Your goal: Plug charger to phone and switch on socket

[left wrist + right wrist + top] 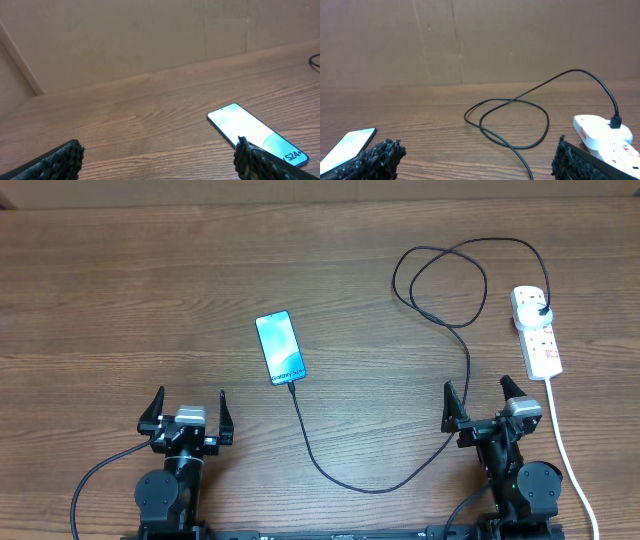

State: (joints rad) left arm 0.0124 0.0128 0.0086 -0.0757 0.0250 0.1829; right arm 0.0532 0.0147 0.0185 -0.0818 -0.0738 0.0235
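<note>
The phone (pixel 280 347) lies flat mid-table with its light-blue screen lit; it also shows in the left wrist view (pixel 255 132) and at the left edge of the right wrist view (pixel 347 144). The black charger cable (pixel 372 482) runs from the phone's near end, curves right, loops at the back, and its black plug (pixel 541 312) sits in the white socket strip (pixel 538 333). The strip also shows in the right wrist view (pixel 605 132). My left gripper (pixel 190 415) is open and empty near the front edge. My right gripper (pixel 484 406) is open and empty beside the cable.
The strip's thick white cord (pixel 563 442) runs down the right side past my right arm to the front edge. A brown cardboard wall (pixel 470 40) stands behind the table's far edge.
</note>
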